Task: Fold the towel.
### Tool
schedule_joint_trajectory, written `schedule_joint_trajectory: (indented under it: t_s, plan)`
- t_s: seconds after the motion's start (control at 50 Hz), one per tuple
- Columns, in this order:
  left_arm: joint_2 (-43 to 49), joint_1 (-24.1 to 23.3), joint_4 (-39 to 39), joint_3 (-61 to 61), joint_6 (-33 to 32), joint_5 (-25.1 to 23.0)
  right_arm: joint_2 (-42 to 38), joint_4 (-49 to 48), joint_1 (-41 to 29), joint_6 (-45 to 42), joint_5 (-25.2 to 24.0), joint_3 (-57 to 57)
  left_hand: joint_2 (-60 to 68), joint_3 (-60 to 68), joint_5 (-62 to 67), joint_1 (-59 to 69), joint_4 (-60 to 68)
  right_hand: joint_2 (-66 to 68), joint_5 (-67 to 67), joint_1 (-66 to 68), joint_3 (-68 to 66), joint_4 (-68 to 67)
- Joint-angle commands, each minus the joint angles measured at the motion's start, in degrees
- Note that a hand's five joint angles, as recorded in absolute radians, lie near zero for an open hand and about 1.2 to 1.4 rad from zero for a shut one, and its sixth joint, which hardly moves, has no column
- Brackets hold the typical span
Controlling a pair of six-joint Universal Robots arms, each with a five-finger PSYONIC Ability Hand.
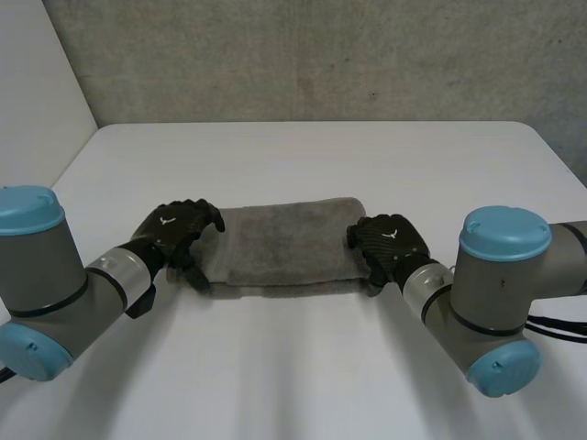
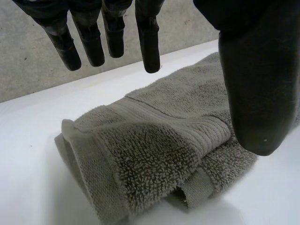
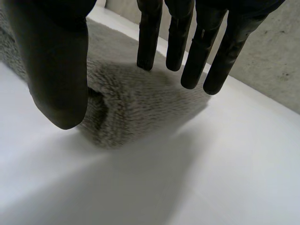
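A grey towel (image 1: 284,243) lies folded into a long band in the middle of the white table (image 1: 303,156). My left hand (image 1: 174,229) hovers at its left end. In the left wrist view its fingers (image 2: 150,37) hang straight above the layered end of the towel (image 2: 154,140), thumb apart, holding nothing. My right hand (image 1: 390,240) is at the towel's right end. In the right wrist view its straight fingers (image 3: 150,37) reach over the rounded fold of the towel (image 3: 126,103), and the thumb stands at the near side, not pinching it.
A concrete wall (image 1: 321,55) runs behind the table's far edge, and a white panel (image 1: 37,82) stands at the far left. Bare tabletop lies in front of the towel and beyond it.
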State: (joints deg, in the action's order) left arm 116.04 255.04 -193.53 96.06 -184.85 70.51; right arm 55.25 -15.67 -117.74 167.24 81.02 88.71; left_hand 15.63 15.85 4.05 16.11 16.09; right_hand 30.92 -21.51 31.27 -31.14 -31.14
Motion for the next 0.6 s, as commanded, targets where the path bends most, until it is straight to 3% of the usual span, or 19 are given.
schedule_joint_trajectory:
  t_s: [0.02,0.22,0.26,0.38,0.42,0.6]
  plan:
    - [0.59,0.11,-0.09,0.27,0.01,-0.11,-1.02,-2.18,-0.03,4.32,-1.22,0.15,-2.22,-2.44,-0.64,-2.7,-2.68,1.54,-0.94,1.19,-1.32,-1.31]
    - [1.38,0.11,-0.09,0.27,-0.08,-0.11,-3.3,-3.23,-0.03,3.88,-0.6,-0.38,-2.39,-2.61,-0.8,-2.87,-2.84,5.24,-4.65,4.89,-5.02,-5.01]
    - [1.38,0.11,-0.09,0.27,-0.08,-0.11,-3.39,-3.49,0.06,3.97,-0.6,-0.38,-2.39,-2.61,-0.8,-2.87,-2.84,13.11,-12.52,12.76,-12.89,-12.88]
    - [1.47,0.11,-0.09,0.27,-0.08,-0.11,-2.95,-4.81,0.23,3.97,-0.6,0.15,-2.56,-2.77,-0.97,-3.04,-3.01,18.86,-18.27,18.51,-18.64,-18.64]
    - [1.47,0.11,-0.27,0.27,-0.08,-0.11,-2.69,-4.99,0.32,4.41,-0.6,0.24,-2.56,-2.77,-0.97,-3.04,-3.01,28.74,-28.15,28.39,-28.52,-28.52]
    - [1.65,0.11,-0.71,0.44,-0.16,-0.1,-1.81,-4.9,1.37,4.23,0.01,0.33,-2.56,-2.77,-0.97,-3.04,-3.01,49.06,-48.47,48.71,-48.84,-48.84]
